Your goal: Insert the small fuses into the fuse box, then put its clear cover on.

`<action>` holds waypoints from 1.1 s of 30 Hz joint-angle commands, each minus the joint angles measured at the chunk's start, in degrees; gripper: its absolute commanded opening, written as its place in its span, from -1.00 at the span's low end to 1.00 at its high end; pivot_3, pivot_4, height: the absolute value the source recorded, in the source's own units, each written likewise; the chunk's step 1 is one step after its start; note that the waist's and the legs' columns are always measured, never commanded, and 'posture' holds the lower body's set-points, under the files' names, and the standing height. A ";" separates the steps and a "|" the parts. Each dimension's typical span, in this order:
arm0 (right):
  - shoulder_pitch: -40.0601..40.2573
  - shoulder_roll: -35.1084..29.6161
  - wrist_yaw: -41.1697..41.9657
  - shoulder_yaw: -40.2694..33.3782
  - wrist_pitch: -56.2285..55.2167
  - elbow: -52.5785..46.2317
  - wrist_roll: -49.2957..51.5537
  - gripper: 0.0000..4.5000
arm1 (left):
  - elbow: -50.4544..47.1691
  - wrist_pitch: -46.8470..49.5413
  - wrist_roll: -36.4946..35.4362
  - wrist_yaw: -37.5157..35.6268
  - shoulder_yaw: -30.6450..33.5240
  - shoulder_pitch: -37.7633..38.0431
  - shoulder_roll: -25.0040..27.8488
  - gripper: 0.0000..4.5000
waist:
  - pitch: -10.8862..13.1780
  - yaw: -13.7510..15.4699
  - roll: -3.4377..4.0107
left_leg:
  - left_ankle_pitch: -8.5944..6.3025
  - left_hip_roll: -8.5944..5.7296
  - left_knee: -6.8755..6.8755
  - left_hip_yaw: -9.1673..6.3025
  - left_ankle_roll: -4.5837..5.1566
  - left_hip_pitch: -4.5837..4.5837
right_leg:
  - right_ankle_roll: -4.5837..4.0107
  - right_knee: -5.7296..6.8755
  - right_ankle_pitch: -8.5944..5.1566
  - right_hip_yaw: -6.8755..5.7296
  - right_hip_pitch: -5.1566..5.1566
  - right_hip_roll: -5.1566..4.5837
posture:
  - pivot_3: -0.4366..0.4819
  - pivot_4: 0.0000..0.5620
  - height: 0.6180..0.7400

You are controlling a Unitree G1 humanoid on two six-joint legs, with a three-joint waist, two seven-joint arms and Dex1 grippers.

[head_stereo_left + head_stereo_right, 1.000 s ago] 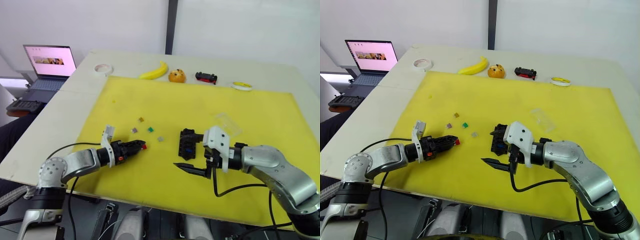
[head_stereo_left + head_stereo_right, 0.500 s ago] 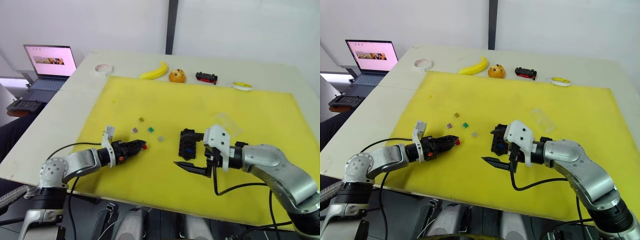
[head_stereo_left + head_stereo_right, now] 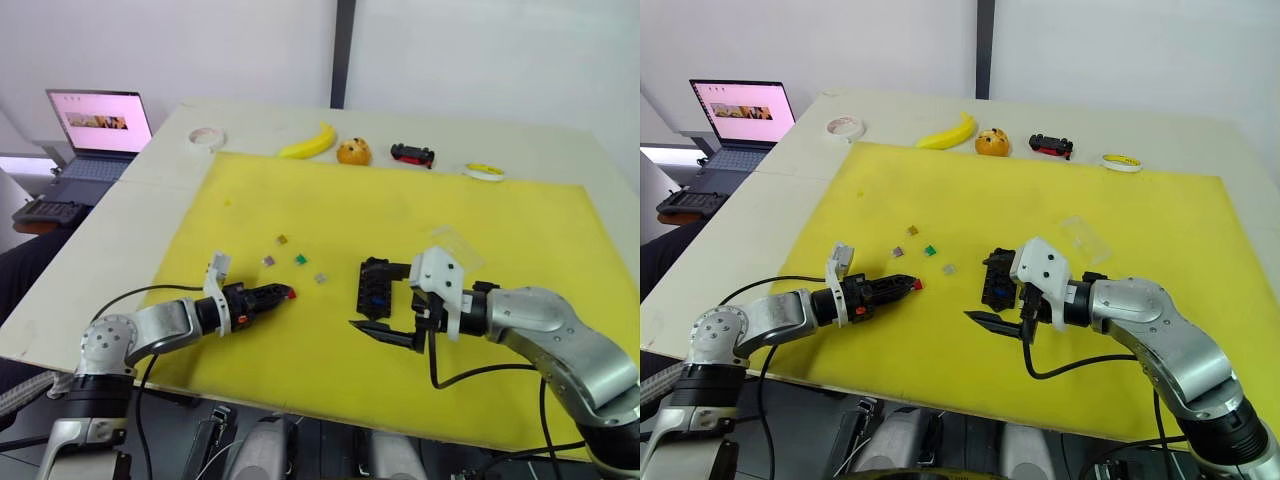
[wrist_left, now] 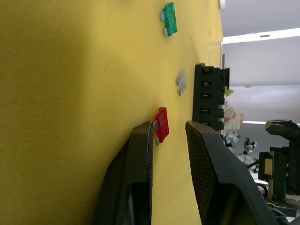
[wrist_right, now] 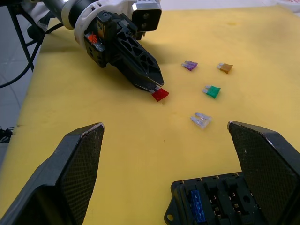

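Not yet holding the red fuse point(image 4: 162, 124), your left gripper point(image 3: 281, 294) lies low over the yellow mat point(image 3: 520, 220); the left wrist view shows the fuse against one finger point(image 4: 140, 159) with a gap to the other, so the fingers are only slightly parted and the fuse sits right at their tips, touching or nearly touching the mat. Against the earlier frames, that arm and fuse have barely moved.

Your right gripper point(image 3: 385, 333) is wide open and holds nothing, its two fingers spread far apart in the right wrist view. It hovers just in front of the fuse box point(image 3: 375, 287), on the side nearer you. Compared with a second ago, the lower finger tip has drawn in slightly toward the box; the change is small.

The fuse box lies on the mat near its middle, with a blue fuse point(image 5: 197, 206) already seated in one slot. Four loose fuses remain on the mat between the left gripper and the box, unchanged in place: the brown-yellow fuse point(image 3: 282, 239) farthest from you, the purple fuse point(image 3: 268, 260), the green fuse point(image 3: 301, 259) and the grey fuse point(image 3: 321, 278), which is closest to the box. The clear cover point(image 3: 455, 245) lies on the mat just beyond the right wrist, apart from the box, where it was before.
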 commanded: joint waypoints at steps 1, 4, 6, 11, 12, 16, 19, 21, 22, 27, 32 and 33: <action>-0.70 -0.06 0.20 -1.35 -0.33 -0.87 0.46 1.00 | 2.10 1.33 2.86 -1.70 -0.39 0.86 -0.18 -0.48 | 0.00 0.00 0.00 | 0.00 0.00 0.00 0.00 0.00 0.00 | 0.00 0.00 0.00 0.00 0.00 0.00 | -0.05 -0.47 1.00; -0.82 -0.06 0.26 -1.42 -0.28 -0.83 0.52 1.00 | 2.82 1.78 4.69 -3.57 -0.14 0.95 -0.29 -0.48 | -0.01 -0.02 0.02 | 0.00 0.00 -0.01 0.00 0.00 0.00 | 0.00 0.00 0.00 0.00 -0.01 0.00 | -0.05 -0.47 1.00; -0.86 -0.04 0.27 -1.45 -0.27 -0.79 0.52 1.00 | 3.21 2.08 5.97 -4.80 0.03 1.03 -0.45 -0.48 | -0.02 -0.02 0.03 | 0.00 0.00 -0.03 0.00 0.00 0.00 | 0.00 -0.01 0.00 0.00 -0.01 0.00 | -0.05 -0.47 1.00; -0.83 0.01 0.22 -1.48 -0.23 -0.84 0.54 1.00 | 3.73 2.73 9.03 -7.41 0.52 1.40 -1.00 -0.48 | -0.03 -0.01 0.05 | 0.01 0.00 -0.10 0.00 -0.01 0.02 | -0.01 -0.01 0.00 0.00 -0.03 -0.02 | -0.05 -0.47 1.00; -0.80 0.01 0.20 -1.50 -0.22 -0.85 0.55 1.00 | 3.82 2.94 9.60 -7.81 0.73 1.42 -1.18 -0.48 | -0.04 -0.01 0.06 | 0.01 0.00 -0.13 0.00 -0.02 0.02 | -0.01 -0.02 0.00 0.00 -0.03 -0.02 | -0.05 -0.47 1.00; -0.85 0.05 0.13 -1.53 -0.13 -0.79 0.59 1.00 | 4.34 3.64 11.80 -9.26 1.42 1.27 -1.83 -0.48 | -0.05 0.05 0.08 | 0.04 0.00 -0.25 0.00 -0.06 0.05 | -0.01 -0.05 0.00 0.00 -0.04 -0.02 | -0.05 -0.47 1.00; -0.82 0.03 0.09 -1.63 -0.07 -0.83 0.65 1.00 | 4.39 4.33 12.65 -9.73 2.14 1.09 -2.36 -0.48 | -0.05 0.06 0.09 | 0.09 0.00 -0.40 0.00 -0.13 0.09 | -0.02 -0.09 0.00 0.00 -0.06 -0.03 | -0.05 -0.47 1.00; -0.83 0.05 0.07 -1.68 -0.04 -0.84 0.66 1.00 | 3.88 4.76 11.93 -8.87 2.68 0.77 -2.84 -0.48 | -0.06 0.06 0.10 | 0.13 0.00 -0.47 -0.01 -0.19 0.10 | -0.02 -0.08 0.00 0.00 -0.10 -0.03 | -0.05 -0.47 1.00; -0.82 0.07 0.07 -1.70 -0.03 -0.84 0.66 1.00 | 3.69 4.96 11.64 -8.43 2.92 0.64 -3.04 -0.48 | -0.06 0.06 0.10 | 0.13 0.00 -0.48 -0.01 -0.20 0.10 | -0.02 -0.08 0.00 0.00 -0.10 -0.03 | -0.05 -0.47 1.00; -0.83 0.15 0.02 -1.72 0.00 -0.86 0.70 1.00 | 3.09 5.83 10.70 -6.66 4.03 0.42 -3.73 -0.98 | -0.08 0.08 0.13 | 0.13 0.00 -0.48 -0.03 -0.20 0.10 | -0.02 -0.08 0.00 -0.01 -0.10 -0.03 | -0.05 -0.47 1.00; -0.80 0.16 -0.06 -1.86 0.09 -0.92 0.83 1.00 | 1.91 7.30 7.71 -4.43 5.33 0.36 -2.42 -0.98 | -0.08 0.01 0.13 | 0.13 0.00 -0.49 -0.03 -0.20 0.10 | -0.02 -0.08 0.00 -0.01 -0.11 -0.03 | -0.05 -0.47 1.00; -0.79 0.17 -0.08 -1.89 0.08 -0.92 0.83 1.00 | 1.69 7.40 7.09 -4.01 5.52 0.25 -2.09 -0.98 | -0.08 0.00 0.13 | 0.13 0.00 -0.50 -0.03 -0.20 0.09 | -0.01 -0.08 0.00 -0.01 -0.12 -0.03 | -0.05 -0.47 1.00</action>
